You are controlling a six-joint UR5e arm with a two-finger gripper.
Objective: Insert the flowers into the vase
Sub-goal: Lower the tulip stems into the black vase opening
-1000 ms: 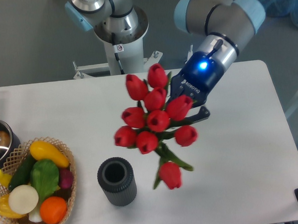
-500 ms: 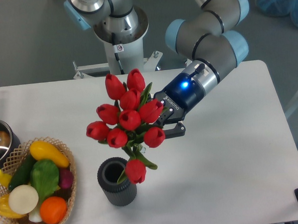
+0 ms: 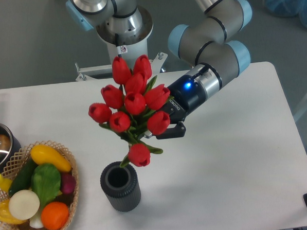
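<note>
Above the vase (image 3: 120,188) mouth, the flowers (image 3: 133,110) pinched in closed jaws.

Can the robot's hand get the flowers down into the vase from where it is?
Probably yes. The gripper holds the flowers just above the vase, whose round mouth is open, with nothing between them. The basket sits off to the side.

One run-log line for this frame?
tool: shut on flowers | flowers: above vase, not inserted | phase: insertion pending
</note>
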